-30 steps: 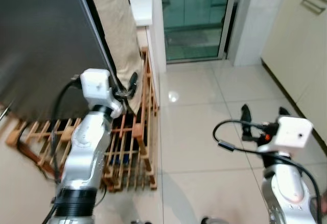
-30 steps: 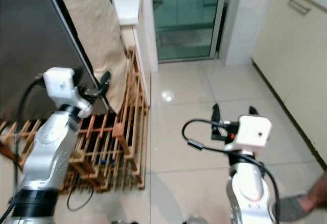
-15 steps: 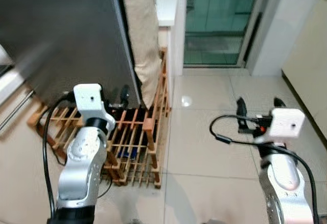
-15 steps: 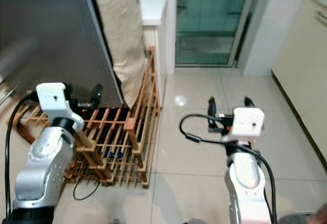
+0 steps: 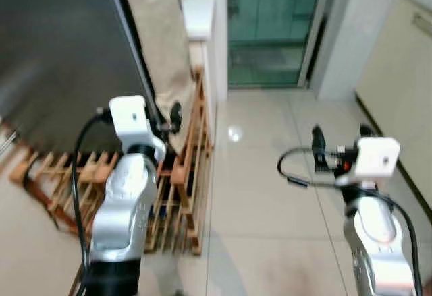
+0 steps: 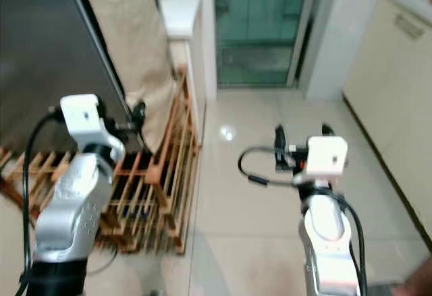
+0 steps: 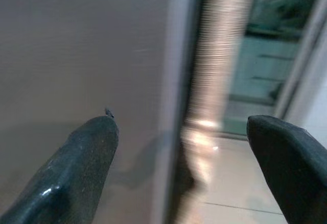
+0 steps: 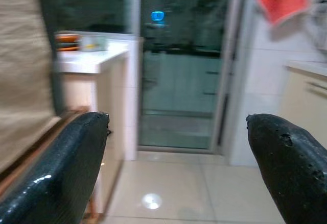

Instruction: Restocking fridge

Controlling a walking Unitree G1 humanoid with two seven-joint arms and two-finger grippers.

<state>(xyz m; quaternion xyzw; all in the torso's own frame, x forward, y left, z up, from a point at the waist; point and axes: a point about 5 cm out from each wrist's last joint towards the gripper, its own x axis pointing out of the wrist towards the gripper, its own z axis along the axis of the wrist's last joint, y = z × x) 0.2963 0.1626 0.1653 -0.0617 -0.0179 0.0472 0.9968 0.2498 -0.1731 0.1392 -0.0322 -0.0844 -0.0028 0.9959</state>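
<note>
Two end effectors stand spread wide, empty, over a glossy cream tiled floor (image 5: 270,174): left end effector (image 5: 165,117) at the tall dark grey fridge door (image 5: 61,53), whose edge runs upright; right end effector (image 5: 337,141) faces a glass door (image 5: 270,26).

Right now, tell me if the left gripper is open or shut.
Open: the left gripper has its two black fingers wide apart, straddling the fridge door edge.

fridge door (image 5: 64,60): top and far side cut off by picture edge, surface motion-blurred | tan cloth (image 7: 220,55): smeared just beyond left gripper (image 7: 181,152), weave unreadable | wooden rack (image 5: 182,174): part hidden behind left arm | counter items (image 8: 82,41): too blurred to identify, ahead of right gripper (image 8: 179,163)
</note>
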